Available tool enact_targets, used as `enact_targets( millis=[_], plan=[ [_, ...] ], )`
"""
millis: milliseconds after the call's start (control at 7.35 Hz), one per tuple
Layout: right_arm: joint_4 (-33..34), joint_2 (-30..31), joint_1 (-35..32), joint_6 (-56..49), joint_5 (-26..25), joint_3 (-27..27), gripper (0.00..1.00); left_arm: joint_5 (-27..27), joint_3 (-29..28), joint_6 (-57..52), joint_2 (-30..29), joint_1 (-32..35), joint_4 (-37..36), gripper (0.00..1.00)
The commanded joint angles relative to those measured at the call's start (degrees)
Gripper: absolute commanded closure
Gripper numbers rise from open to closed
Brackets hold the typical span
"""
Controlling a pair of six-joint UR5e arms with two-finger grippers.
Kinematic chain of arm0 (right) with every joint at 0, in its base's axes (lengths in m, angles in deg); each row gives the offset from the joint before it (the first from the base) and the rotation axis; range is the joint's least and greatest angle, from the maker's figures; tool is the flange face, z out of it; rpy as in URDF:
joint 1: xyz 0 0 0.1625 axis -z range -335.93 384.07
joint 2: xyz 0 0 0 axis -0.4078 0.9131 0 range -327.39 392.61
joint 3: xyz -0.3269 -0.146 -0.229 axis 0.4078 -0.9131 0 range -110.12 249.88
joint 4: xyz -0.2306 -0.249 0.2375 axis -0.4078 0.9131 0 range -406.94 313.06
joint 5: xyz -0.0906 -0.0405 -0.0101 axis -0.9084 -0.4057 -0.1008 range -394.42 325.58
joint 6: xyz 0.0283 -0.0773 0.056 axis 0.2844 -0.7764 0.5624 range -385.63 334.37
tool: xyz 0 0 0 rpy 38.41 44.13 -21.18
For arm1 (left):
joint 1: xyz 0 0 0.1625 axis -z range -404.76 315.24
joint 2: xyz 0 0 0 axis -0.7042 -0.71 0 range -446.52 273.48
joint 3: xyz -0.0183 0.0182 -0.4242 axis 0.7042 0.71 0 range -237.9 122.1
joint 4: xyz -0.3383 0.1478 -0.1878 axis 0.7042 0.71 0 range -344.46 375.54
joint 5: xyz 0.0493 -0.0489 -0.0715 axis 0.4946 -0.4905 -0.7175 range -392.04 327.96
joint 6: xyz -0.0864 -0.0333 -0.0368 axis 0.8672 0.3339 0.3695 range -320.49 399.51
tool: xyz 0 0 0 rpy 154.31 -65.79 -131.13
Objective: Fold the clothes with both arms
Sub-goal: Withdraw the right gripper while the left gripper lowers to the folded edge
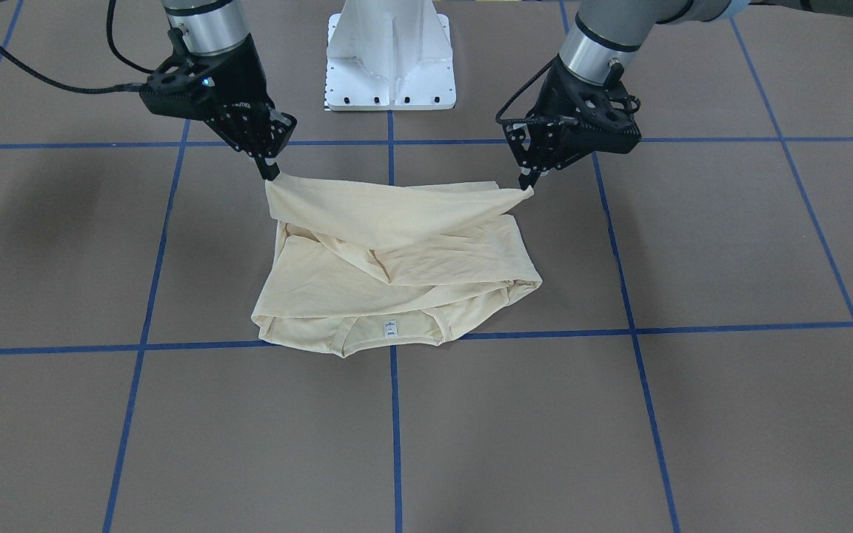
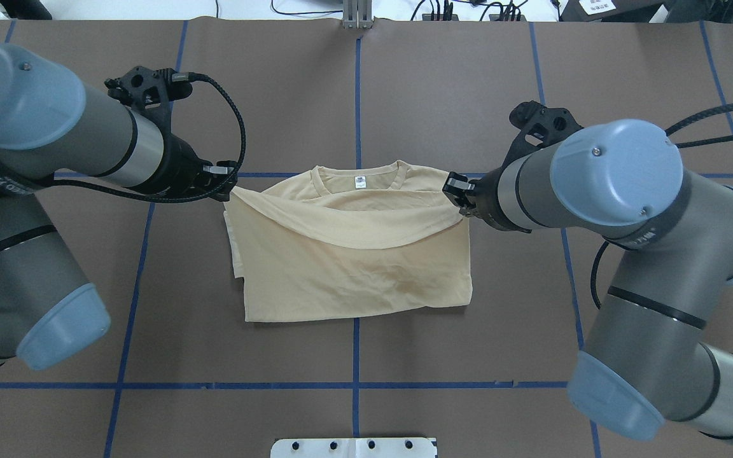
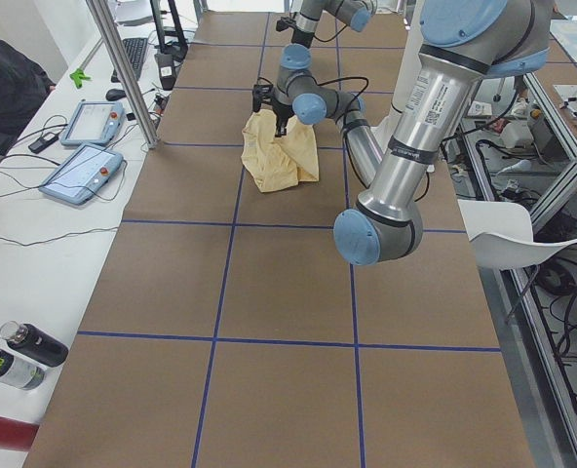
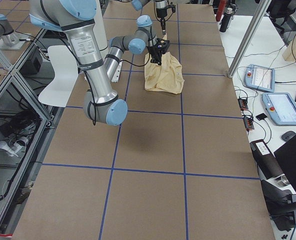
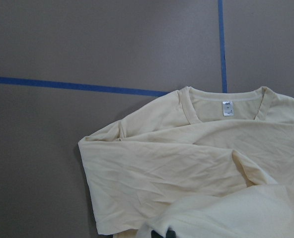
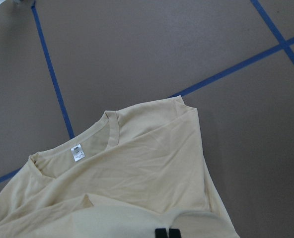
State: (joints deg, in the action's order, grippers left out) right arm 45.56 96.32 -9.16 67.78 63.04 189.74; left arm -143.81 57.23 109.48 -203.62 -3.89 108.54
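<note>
Closest to the robot, the white pedestal base (image 2: 354,447) sits at the edge of the brown bench (image 2: 468,83), which is marked off in squares by blue tape lines (image 2: 356,356). Just beyond it, the pale cream-yellow T-shirt (image 2: 354,280) lies in the middle of the bench, straddling the centre tape line. Its near part is a flat, doubled layer with a straight folded edge facing the robot.

Further out, the two arms reach in from either side. The left arm (image 2: 16,127) brings the left gripper (image 2: 230,187) to the shirt's left corner. The right arm (image 2: 621,172) brings the right gripper (image 2: 452,189) to the opposite corner. Each gripper is pinched closed on a corner of the fabric and holds it raised off the bench. Between them the lifted edge sags in a shallow curve over the layers below — taut at the tips, slack in the middle.

Past that hanging band, the neckline lies flat on the bench with its small white neck tag (image 2: 360,182) showing, just beside the cross tape line. The wrist cameras show the shoulders spread flat on either side of the collar.
</note>
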Motion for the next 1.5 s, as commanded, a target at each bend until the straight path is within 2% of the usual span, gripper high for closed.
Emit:
enact_targets(
  millis=[0, 272, 408, 681, 817, 953, 1089, 1361],
  plan=[
    [-4.8, -5.2, -3.1, -1.3, 0.1, -11.6, 1.0, 4.7, -11.8, 0.0, -4.3, 0.1, 4.0, 1.0],
    [-4.8, -6.5, -6.0, -5.3, 1.2, -17.0, 1.0, 7.9, -23.4, -0.1, -6.7, 0.0, 12.2, 1.0],
    [-5.0, -6.6, -6.7, -8.2, 1.5, -19.9, 1.0, 9.4, -26.3, -0.1, -6.7, -0.2, 14.3, 1.0],
    [-12.8, -6.8, -8.3, -9.0, 2.8, -27.0, 1.0, 9.5, -29.2, -0.2, -6.5, -0.5, 17.1, 1.0],
    [-14.4, -6.8, -8.9, -9.5, 3.1, -28.7, 1.0, 9.4, -28.9, -0.2, -6.3, -0.5, 17.4, 0.96],
    [-14.4, -6.9, -9.5, -9.6, 4.6, -29.3, 0.97, 9.5, -28.0, -1.4, -5.3, -0.5, 19.9, 0.01],
    [-14.3, -8.0, -9.8, -10.3, 5.5, -29.6, 0.01, 8.6, -24.2, -6.9, -3.6, -0.7, 21.4, 0.0],
    [-14.4, -8.1, -10.0, -10.5, 7.3, -29.5, 0.0, -0.4, -13.9, -8.2, 3.7, -1.0, 22.0, 0.0]
  ],
)
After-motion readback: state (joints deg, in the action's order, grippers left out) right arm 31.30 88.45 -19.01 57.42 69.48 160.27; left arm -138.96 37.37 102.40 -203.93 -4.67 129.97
